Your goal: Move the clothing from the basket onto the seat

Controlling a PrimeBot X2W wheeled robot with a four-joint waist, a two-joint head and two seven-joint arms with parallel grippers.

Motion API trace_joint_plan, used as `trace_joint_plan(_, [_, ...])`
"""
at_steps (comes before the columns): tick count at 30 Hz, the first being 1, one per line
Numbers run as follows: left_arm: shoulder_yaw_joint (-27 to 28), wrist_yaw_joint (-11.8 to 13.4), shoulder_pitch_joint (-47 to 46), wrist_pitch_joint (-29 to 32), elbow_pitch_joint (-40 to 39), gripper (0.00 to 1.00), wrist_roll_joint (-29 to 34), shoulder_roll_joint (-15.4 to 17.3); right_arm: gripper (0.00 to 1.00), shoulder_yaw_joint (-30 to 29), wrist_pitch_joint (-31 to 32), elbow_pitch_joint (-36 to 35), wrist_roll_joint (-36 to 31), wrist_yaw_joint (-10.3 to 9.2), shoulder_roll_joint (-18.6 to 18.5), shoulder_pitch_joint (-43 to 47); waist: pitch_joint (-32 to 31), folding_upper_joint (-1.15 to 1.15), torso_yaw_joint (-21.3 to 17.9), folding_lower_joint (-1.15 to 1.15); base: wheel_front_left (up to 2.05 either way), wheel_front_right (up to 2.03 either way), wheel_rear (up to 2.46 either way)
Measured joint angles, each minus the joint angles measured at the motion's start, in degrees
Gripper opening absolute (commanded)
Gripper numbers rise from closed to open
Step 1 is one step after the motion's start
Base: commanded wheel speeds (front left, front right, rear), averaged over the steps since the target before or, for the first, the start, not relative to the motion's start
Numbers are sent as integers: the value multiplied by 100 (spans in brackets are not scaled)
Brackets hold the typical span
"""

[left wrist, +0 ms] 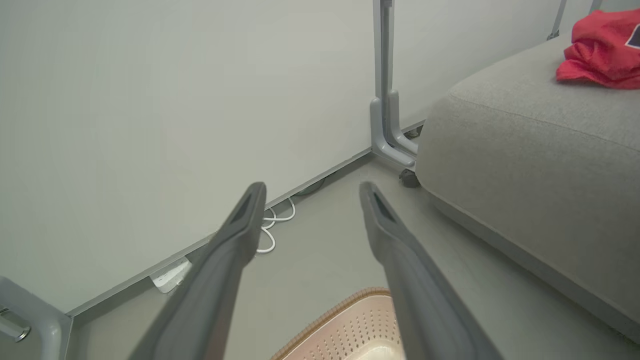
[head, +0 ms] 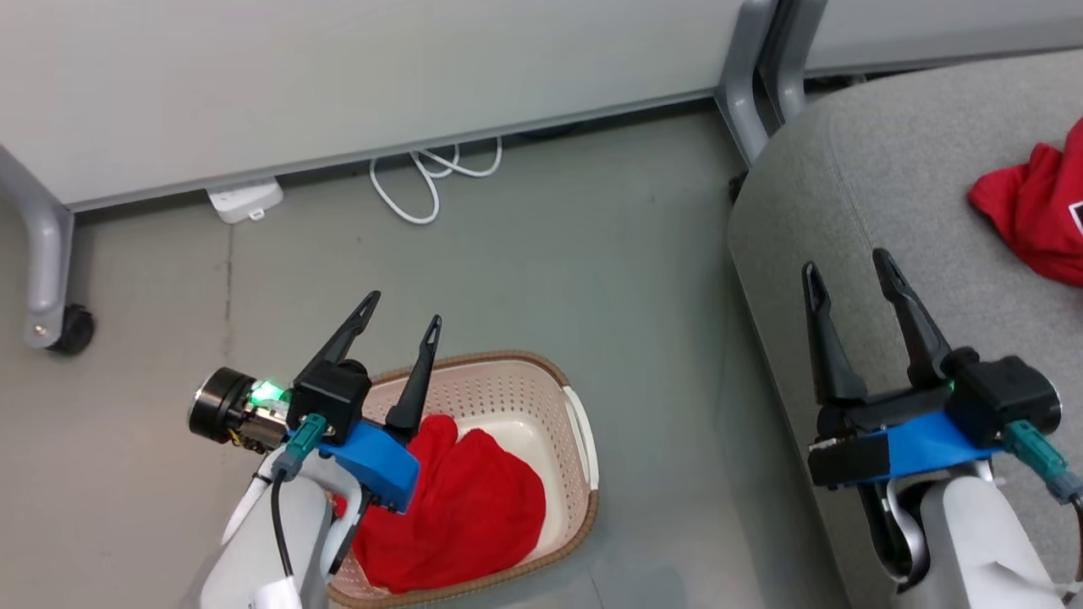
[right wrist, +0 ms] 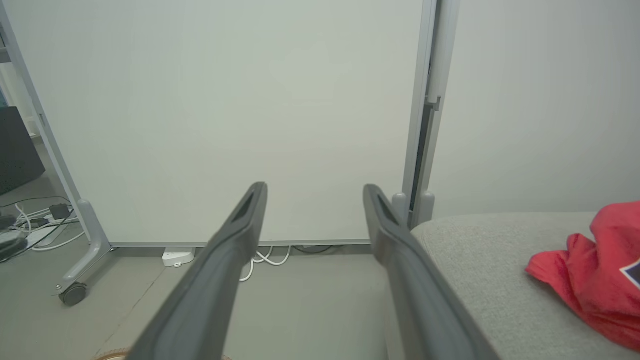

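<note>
Overhead first: the left claw (head: 404,309) hangs with its fingers spread and empty over the far-left rim of the basket (head: 508,359). The red garment (head: 474,507) lies crumpled behind and to the right of its fingertips, a heap slightly wider across than toward the robot, covering the basket's near part and leaving bare bottom at the far right corner. The right claw (head: 847,261), also spread with nothing between its fingers, hovers over the seat (head: 846,169) near its left edge; the red jersey (head: 1032,211) lies bunched on the cushion to its right, well apart. Bare floor (head: 592,254) separates basket and seat. Next, along the left claw's fingers, the basket's rim shows low between them, open floor runs ahead to the wall panel (left wrist: 150,100), and the seat's rounded corner rises to the right with the jersey on top. Lastly, along the right claw's fingers, the seat's edge starts just right of the right finger, the jersey farther right, and floor lies open ahead and left.
</note>
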Motion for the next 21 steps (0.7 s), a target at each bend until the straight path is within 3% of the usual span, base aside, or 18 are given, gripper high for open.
trace_joint_plan(9, [-1356,-1,-976,0,1300,100,-236,486,100,159,0,-259,20,0,36,-738,1009,0,-393,1,0,0,0])
trace_joint_plan(21, [-3219,-1,-2143,0,2994,100,-772,786,100,272,0,-553,19,0,66,-1439,2313,0,-803,1,0,0,0])
